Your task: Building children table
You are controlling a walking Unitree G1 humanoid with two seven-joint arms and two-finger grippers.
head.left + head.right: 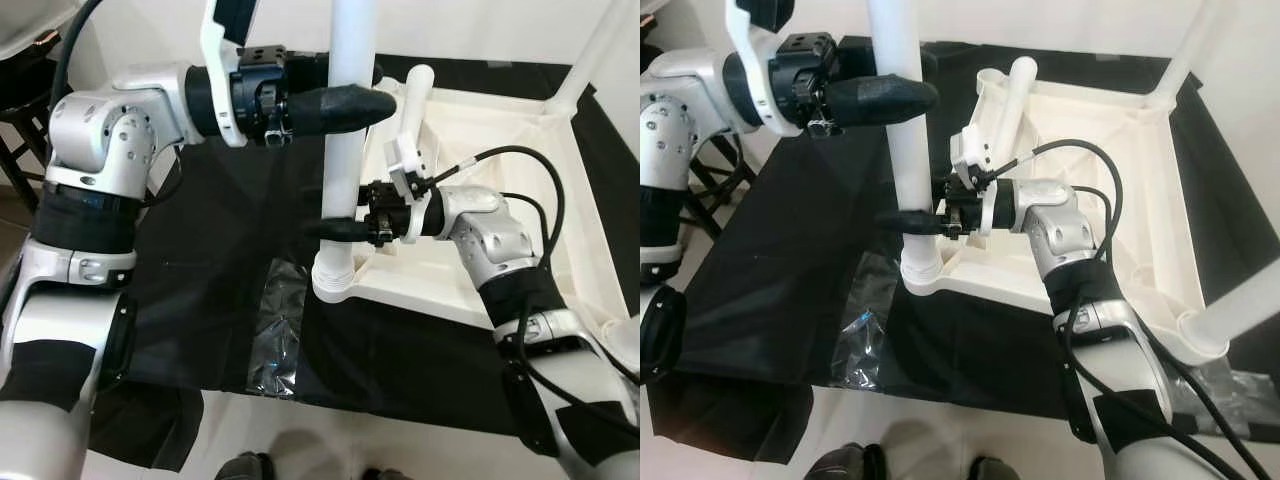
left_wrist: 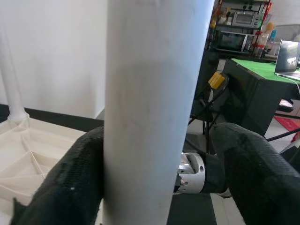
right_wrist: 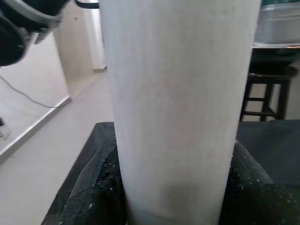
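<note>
A white leg (image 1: 345,150) stood upright in the near corner socket (image 1: 333,278) of the upturned white table (image 1: 470,200), which lay top-down on a black sheet (image 1: 220,230) spread over a worktable. The ribbed underside of the table faced up. Another leg (image 1: 412,105) lay loose, propped across the tabletop's inner rim just behind the upright one, and two more legs (one at the far corner (image 1: 1185,55), one at the near right corner (image 1: 1245,300)) rose from their own sockets.

The left gripper (image 1: 370,103) reached in from the robot's left and held the upright leg high up; in its wrist view one finger (image 2: 77,173) pressed against the leg's side while the other (image 2: 255,168) stood a little off it, so the fingers straddled the leg without a full clamp. The right gripper (image 1: 335,230) came in from the right and held the same leg low down, just above the socket; in its wrist view both fingers (image 3: 96,187) sat tight against the leg, clamped on it.

A crumpled piece of clear plastic (image 1: 275,335) lay on the sheet near the socket, toward the robot. Black cables (image 1: 530,200) looped over the right arm. A dark stool (image 1: 20,130) stood off the sheet at the far left
</note>
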